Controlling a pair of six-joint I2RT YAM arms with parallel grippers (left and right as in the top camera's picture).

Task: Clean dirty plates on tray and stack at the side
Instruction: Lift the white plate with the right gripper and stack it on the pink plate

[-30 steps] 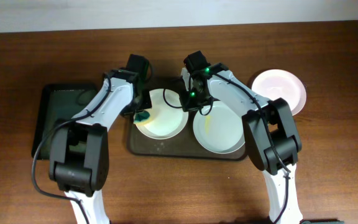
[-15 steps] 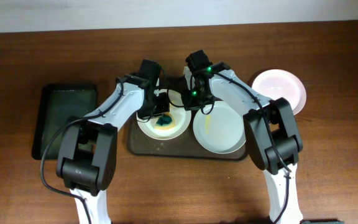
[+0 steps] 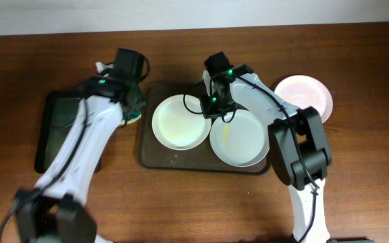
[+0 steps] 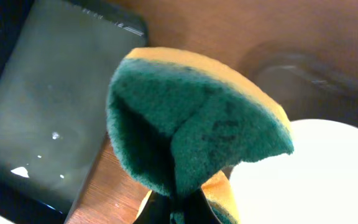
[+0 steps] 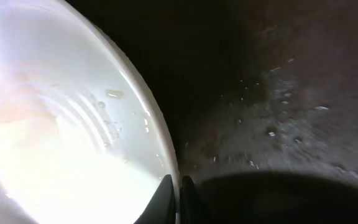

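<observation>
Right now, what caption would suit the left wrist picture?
Folded green-and-yellow sponge pinched in the jaws, between black tray and white plate.

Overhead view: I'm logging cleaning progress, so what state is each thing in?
Left plate: on the tray, rim pinched by right gripper.
Middle plate: on the tray, yellow smear.
Third plate: on the table beside tray.
Sponge: folded, clamped in left gripper.

3 white plates [image 3: 177, 121], 1 with a yellow smear; dark brown tray [image 3: 174, 160]; green-and-yellow sponge [image 4: 191, 130]; black side tray [image 3: 56, 121]
</observation>
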